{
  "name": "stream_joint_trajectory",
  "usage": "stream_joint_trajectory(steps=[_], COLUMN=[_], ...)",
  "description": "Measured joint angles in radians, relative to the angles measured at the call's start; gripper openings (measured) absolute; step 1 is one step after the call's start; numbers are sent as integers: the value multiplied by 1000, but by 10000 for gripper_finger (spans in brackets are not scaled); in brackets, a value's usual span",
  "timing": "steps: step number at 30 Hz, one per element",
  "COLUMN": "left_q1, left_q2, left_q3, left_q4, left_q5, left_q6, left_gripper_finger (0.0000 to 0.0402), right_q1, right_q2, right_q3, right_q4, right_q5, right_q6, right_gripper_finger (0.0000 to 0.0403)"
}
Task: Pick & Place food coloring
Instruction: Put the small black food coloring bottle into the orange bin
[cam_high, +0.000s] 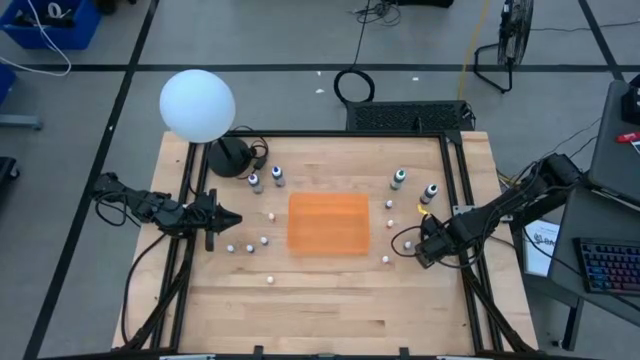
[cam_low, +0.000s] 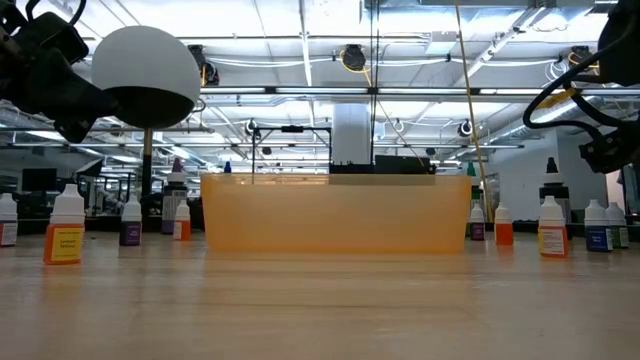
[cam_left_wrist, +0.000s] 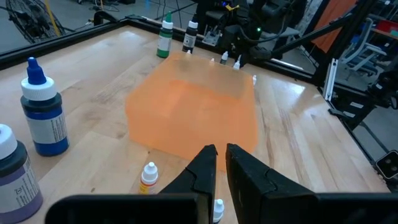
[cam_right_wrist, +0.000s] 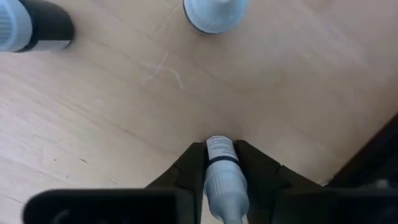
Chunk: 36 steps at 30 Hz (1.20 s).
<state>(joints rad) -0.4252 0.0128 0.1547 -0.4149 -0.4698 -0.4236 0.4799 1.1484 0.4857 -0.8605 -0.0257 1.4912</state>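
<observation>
A translucent orange rectangular tub sits on the pale, grained wooden tabletop (cam_high: 320, 310). One small plastic bottle (cam_left_wrist: 42, 107) is blue with a white collar, another (cam_left_wrist: 165, 37) green. The round globe (cam_high: 197, 104) is plain white.

My two arms: dark, jointed, cabled.
I see matte black links on the left arm (cam_high: 150, 207) and right arm (cam_high: 500, 212), black cable looping alongside; finger surfaces look rubbery, perhaps.

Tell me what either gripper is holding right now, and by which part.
The right gripper is shut on a small food coloring bottle, its fingers pinching the sides of the bottle's body. The left gripper holds nothing.
</observation>
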Motion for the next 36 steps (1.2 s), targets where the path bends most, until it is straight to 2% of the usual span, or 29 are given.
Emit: stream_joint_trajectory(steps=[3,8,13,19,25,28,33,36], left_q1=[0,0,0,0,0,0,0,0], left_q2=[0,0,0,0,0,0,0,0], left_q3=[0,0,0,0,0,0,0,0], left_q4=[0,0,1,0,0,0,0,0], left_q5=[0,-1,0,-1,0,0,0,0], left_q6=[0,0,0,0,0,0,0,0], left_gripper_finger=[42,42,42,42,42,42,42,42], right_q1=[0,0,-1,-76,-251,-329,-443,-508], right_q2=[2,2,5,51,216,341,552,664], right_q3=[34,174,327,503,776,954,1245,1352], right_q4=[-10,43,152,189,143,51,-180,-298], right_q5=[14,147,315,409,339,292,234,184], right_q6=[-18,-108,-296,-610,-968,-1104,-1247,-1280], right_gripper_finger=[57,57,56,56,56,56,56,55])
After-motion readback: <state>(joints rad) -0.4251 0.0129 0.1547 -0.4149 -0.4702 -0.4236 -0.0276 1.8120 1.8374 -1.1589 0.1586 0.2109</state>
